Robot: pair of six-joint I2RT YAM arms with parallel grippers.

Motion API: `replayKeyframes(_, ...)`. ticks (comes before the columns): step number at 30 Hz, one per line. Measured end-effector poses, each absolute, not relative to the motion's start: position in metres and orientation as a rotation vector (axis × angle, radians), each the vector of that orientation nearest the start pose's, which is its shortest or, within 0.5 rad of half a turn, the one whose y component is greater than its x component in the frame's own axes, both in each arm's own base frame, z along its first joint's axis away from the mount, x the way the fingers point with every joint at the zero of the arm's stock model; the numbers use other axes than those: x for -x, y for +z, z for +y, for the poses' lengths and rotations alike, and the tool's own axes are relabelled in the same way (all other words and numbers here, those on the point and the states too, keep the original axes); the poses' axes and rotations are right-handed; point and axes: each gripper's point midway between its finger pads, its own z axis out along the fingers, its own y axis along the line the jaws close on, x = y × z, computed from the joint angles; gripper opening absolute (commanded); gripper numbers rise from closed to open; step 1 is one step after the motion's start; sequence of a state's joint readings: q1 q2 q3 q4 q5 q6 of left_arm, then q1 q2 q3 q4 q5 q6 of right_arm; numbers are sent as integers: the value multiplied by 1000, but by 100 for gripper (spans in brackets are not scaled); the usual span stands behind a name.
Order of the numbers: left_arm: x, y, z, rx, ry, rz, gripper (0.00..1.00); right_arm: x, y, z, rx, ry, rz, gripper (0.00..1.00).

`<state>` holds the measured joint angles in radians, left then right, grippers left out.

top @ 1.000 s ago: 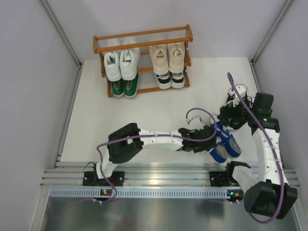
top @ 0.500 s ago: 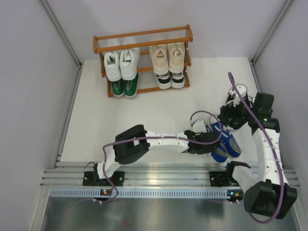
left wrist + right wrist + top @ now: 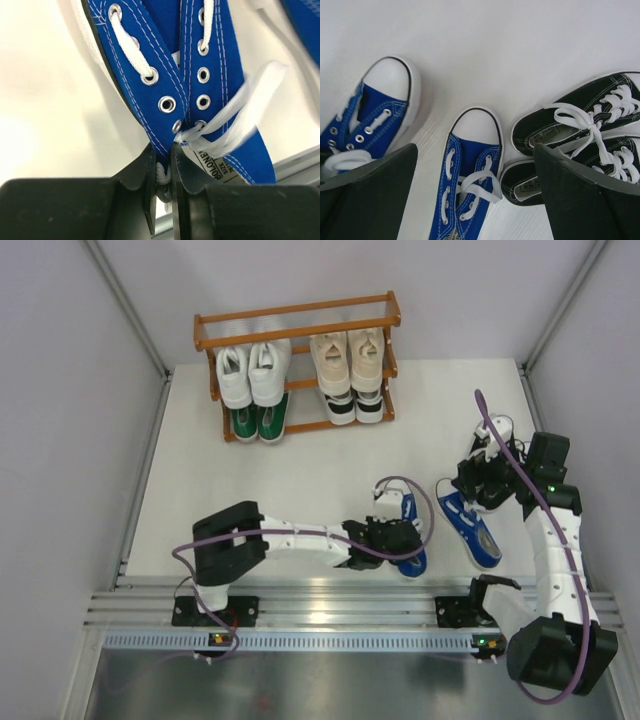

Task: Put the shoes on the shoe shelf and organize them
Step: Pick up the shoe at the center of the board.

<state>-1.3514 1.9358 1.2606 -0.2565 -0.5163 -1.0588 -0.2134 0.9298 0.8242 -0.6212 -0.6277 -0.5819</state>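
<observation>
The blue shoe [image 3: 150, 90] is pinched at the top of its lacing, by the tongue, in the left gripper [image 3: 162, 170]. The fingers [image 3: 145, 175] are drawn narrow, with only a sliver of blue flap and white lace caught between them. From that pinch the shoe's long axis is seen running straight away from the fingers, eyelet rows first, with the toe lost beyond the top of the wrist view. From overhead the shoe is seen low over the table [image 3: 300, 470], near its front edge. Whether the sole is lifted cannot be told.

The right gripper [image 3: 475, 200] is held wide, with nothing gripped. Just ahead of its fingers the other blue shoe [image 3: 470, 170] is lying with its toe pointed away. To the right of that shoe the black pair [image 3: 570, 130] is set side by side.

The shelf [image 3: 300, 311] is found well apart from the left fingers, at the far side of the table, up and to the left of them in the overhead view. White and beige pairs are seen on its middle rails, with green and black-and-white ones below.

The coming move is judged to turn on that gap: the held shoe must be raised, carried across the table and turned to sit across the rails. The left arm is the nearer to the shelf, and the right is nearer the loose blue shoe. So thin a hold on flap and lace is judged likely to let the shoe droop or swing once raised.
</observation>
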Motion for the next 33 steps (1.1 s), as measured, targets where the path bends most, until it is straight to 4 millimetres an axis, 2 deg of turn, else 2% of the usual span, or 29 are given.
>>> replayKeyframes(5, -171, 58, -389, -308, -403, 2317, 0, -272, 181, 29, 701, 279, 2028, 99)
replayKeyframes(11, -183, 79, -351, -478, -329, 2214, 0, -267, 183, 41, 733, 356, 1998, 98)
replayKeyframes(16, -187, 99, -333, -556, -369, 2156, 0, -256, 189, 67, 783, 540, 1933, 99)
replayKeyframes(20, -190, 120, -320, -571, -448, 2095, 0, -245, 183, 98, 813, 830, 1931, 97)
replayKeyframes(26, -186, 148, -310, -551, -569, 2021, 0, -245, 172, 142, 768, 1189, 2000, 96)
replayKeyframes(29, -182, 152, -307, -550, -604, 2011, 0, -249, 177, 158, 744, 1279, 1994, 96)
replayKeyframes(33, -179, 149, -306, -560, -628, 2019, 0, -244, 188, 192, 817, 1365, 1951, 96)
